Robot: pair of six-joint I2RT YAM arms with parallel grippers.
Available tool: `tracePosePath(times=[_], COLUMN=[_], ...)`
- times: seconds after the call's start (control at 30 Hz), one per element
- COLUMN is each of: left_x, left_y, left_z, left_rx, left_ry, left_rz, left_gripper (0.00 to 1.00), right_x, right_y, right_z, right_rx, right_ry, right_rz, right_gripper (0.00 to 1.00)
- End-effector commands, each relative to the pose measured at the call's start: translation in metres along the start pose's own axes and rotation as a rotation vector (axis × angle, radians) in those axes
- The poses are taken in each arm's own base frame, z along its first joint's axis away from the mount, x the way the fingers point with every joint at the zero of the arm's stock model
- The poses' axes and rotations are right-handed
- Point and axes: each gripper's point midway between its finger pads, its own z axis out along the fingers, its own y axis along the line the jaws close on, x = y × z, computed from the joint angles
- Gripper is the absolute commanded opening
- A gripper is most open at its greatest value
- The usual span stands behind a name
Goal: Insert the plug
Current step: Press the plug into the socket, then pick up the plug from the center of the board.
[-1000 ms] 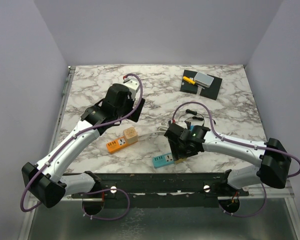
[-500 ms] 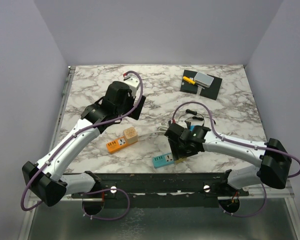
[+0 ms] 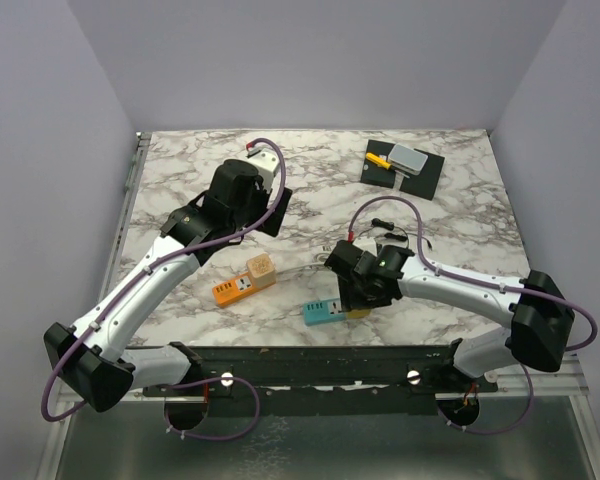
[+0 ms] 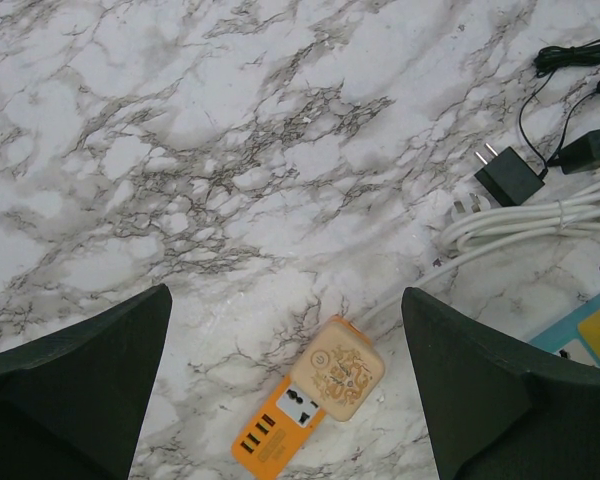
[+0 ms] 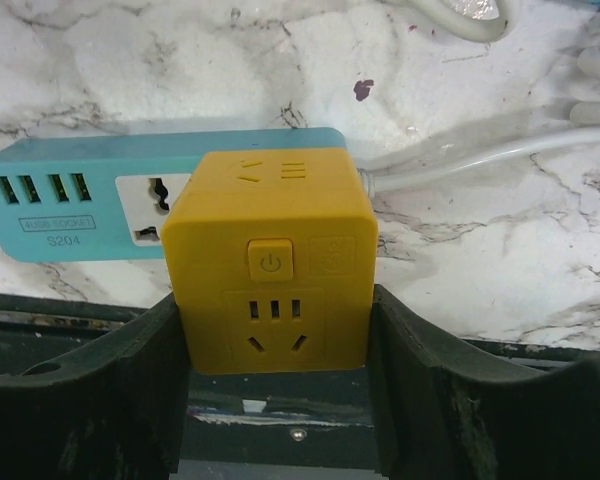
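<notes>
Grip of the right gripper (image 5: pixel 275 325) is confirmed in the right wrist view: the jaws are partly closed, and both fingers (image 5: pixel 130 385) are pressed against opposite sides of the yellow cube adapter (image 5: pixel 275 235). The cube is positioned on the teal power strip (image 5: pixel 75 190), over the end from which a white cable (image 5: pixel 450 155) leaves, with the strip's universal socket and USB ports left exposed beside it. Whether the cube's pins are seated in the strip cannot be told. From above, this pair is seen near the front edge of the marble table (image 3: pixel 460 230), the strip at (image 3: pixel 320 311). The left gripper (image 4: pixel 285 291) is held fully open above the table, well apart from the right one, and nothing is gripped by it. Below it, an orange power strip (image 4: pixel 268 442) is recorded with a beige cube adapter (image 4: pixel 337 368) fitted on top. A black plug adapter (image 4: pixel 508 177) is noted lying beside a bundled white cord (image 4: pixel 520 222).
</notes>
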Motion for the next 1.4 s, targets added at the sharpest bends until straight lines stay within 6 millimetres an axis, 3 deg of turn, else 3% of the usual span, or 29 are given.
tracePosePath(times=[0.0, 0.07, 0.17, 0.27, 0.43, 0.57, 0.67, 0.8, 0.93, 1.03, 1.17, 1.37], left_x=[-0.013, -0.015, -0.018, -0.017, -0.01, -0.006, -0.004, 0.0, 0.005, 0.008, 0.011, 0.01], left_y=[0.008, 0.008, 0.008, 0.008, 0.006, 0.005, 0.003, 0.003, 0.003, 0.002, 0.005, 0.008], left_z=[-0.004, -0.006, -0.009, -0.012, -0.009, -0.008, -0.005, 0.004, 0.014, 0.018, 0.02, 0.017], left_rx=[-0.029, -0.029, -0.029, -0.024, -0.013, -0.012, -0.005, -0.015, -0.025, -0.023, -0.036, -0.042], left_ry=[-0.021, -0.029, -0.039, -0.043, -0.024, -0.013, -0.004, 0.02, 0.046, 0.063, 0.072, 0.066], left_rz=[-0.001, -0.002, -0.003, -0.003, -0.005, -0.002, 0.0, 0.003, 0.001, -0.004, -0.008, -0.018], left_gripper=[0.99, 0.99, 0.99, 0.99, 0.99, 0.99, 0.99, 0.99, 0.99, 0.99, 0.99, 0.99], right_x=[-0.008, -0.008, -0.011, -0.026, -0.066, -0.096, -0.132, -0.186, -0.224, -0.23, -0.216, -0.198], right_y=[-0.02, -0.019, -0.014, -0.014, -0.006, -0.002, -0.009, -0.019, -0.014, -0.001, 0.003, -0.001], right_z=[0.027, 0.028, 0.023, 0.0, -0.042, -0.066, -0.064, -0.041, -0.005, 0.029, 0.07, 0.094], right_rx=[0.124, 0.129, 0.118, 0.102, 0.05, 0.019, -0.009, -0.034, 0.0, 0.004, 0.028, 0.046], right_ry=[-0.078, -0.072, -0.055, -0.093, -0.152, -0.205, -0.263, -0.313, -0.298, -0.24, -0.148, -0.106], right_rz=[0.08, 0.081, 0.06, 0.04, 0.021, 0.018, 0.052, 0.099, 0.075, 0.032, -0.001, -0.018], right_gripper=[0.06, 0.13, 0.43, 0.71, 0.99, 1.0, 0.97, 0.8, 0.78, 0.79, 0.79, 0.78])
